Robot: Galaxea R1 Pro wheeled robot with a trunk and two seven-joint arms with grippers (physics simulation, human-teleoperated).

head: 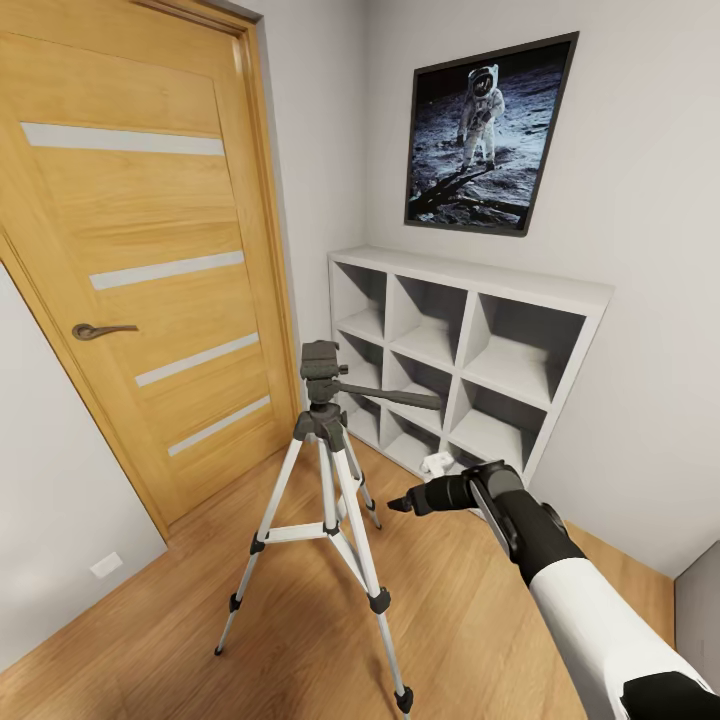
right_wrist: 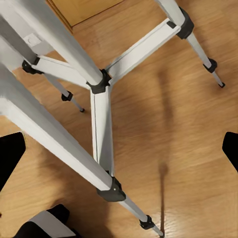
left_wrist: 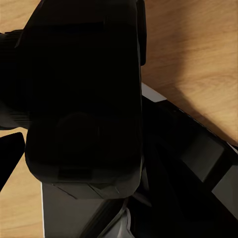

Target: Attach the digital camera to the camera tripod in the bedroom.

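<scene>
The camera tripod (head: 330, 470) stands upright on the wood floor in the middle of the head view, its black head (head: 322, 372) bare and its pan handle (head: 395, 397) pointing right. My right gripper (head: 402, 503) hovers open just right of the legs, below the handle. In the right wrist view the gripper (right_wrist: 119, 153) looks down on the silver legs (right_wrist: 99, 114) and their centre brace. The digital camera (left_wrist: 84, 99), a black box with its lens to one side, hangs close before the left wrist lens above the floor, in my left gripper (left_wrist: 116, 158). One fingertip (left_wrist: 10, 158) shows beside it.
An oak door (head: 140, 260) with frosted strips is shut at the left. White cube shelves (head: 470, 360) line the wall behind the tripod, under an astronaut poster (head: 487, 135). A small white part of my right wrist shows in front of the shelves. My dark base (left_wrist: 198, 163) shows under the left arm.
</scene>
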